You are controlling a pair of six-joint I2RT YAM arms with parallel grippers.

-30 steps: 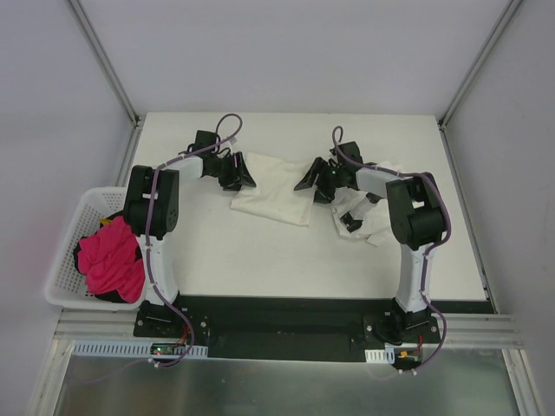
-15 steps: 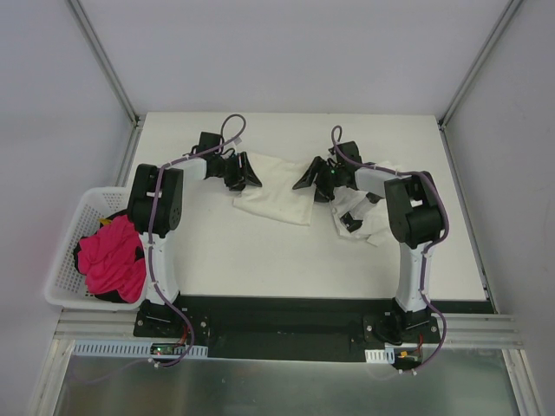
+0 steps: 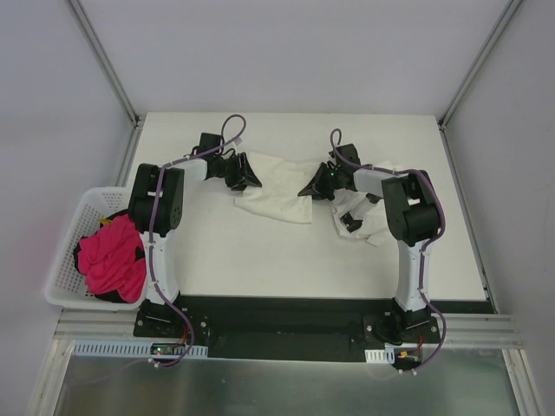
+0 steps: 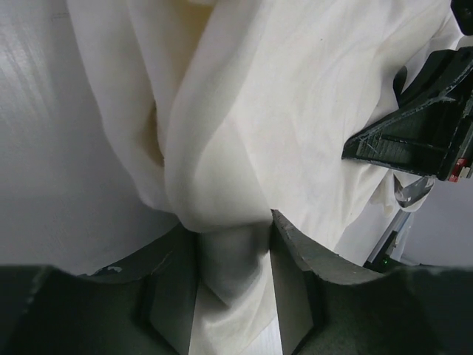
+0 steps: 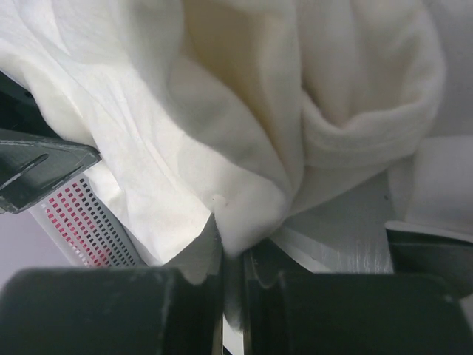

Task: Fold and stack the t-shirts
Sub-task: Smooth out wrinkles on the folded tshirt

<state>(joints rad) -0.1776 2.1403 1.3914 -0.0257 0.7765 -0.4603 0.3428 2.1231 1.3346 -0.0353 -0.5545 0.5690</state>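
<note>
The plain cream-white t-shirt lies rumpled at the back middle of the table, stretched between both grippers. My left gripper is at its left edge. In the left wrist view a bunched fold of the t-shirt fills the gap of the left gripper and touches both fingers. My right gripper is at the shirt's right edge, and its wrist view shows the right gripper shut on a pinched cloth fold. The white t-shirt with black marks lies crumpled under the right arm.
A white basket holding bright pink cloth sits off the table's left edge. The table's raised frame runs along the front. The right gripper's black finger shows in the left wrist view.
My right gripper has shut on the cream-white shirt's right edge. My left gripper has shifted a little to the right with its fold of cloth.
</note>
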